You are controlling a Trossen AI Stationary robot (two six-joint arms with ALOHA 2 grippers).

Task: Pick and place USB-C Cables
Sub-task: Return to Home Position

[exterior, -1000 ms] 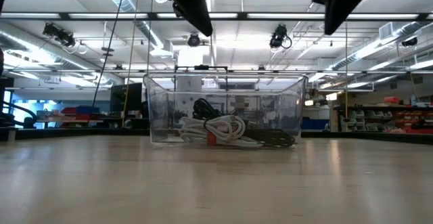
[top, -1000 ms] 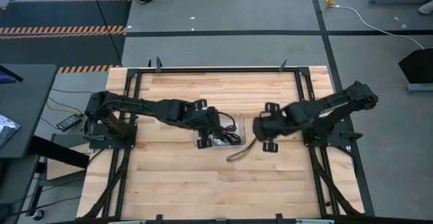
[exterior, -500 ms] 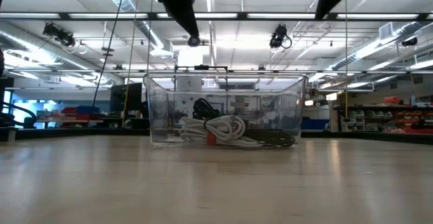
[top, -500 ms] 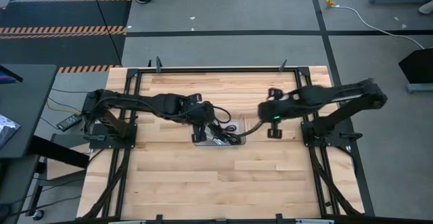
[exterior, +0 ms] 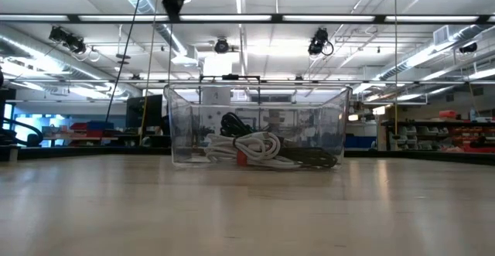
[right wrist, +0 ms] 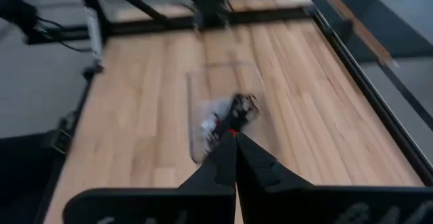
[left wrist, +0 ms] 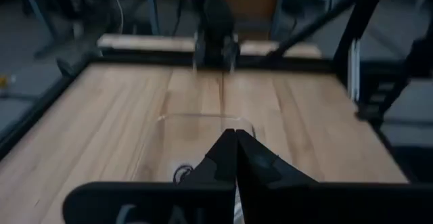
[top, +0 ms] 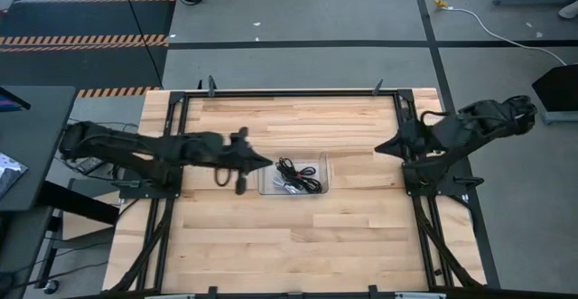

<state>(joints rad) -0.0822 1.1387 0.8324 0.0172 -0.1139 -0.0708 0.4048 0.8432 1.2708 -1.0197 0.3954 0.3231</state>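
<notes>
Bin sits mid-bench, with its open top clear from straight above. Cable coils lie low on the bin floor, so the upper part of the wall height is free in the low view. The only close obstacle is the left end effector: fingers pressed together, just beside the bin's left wall, above rim height, its arm running off leftward. Right of the bin is bare wood up to the right end effector, well apart, fingers together. The bin's other two sides are bare wood out to the black frame rails.
</notes>
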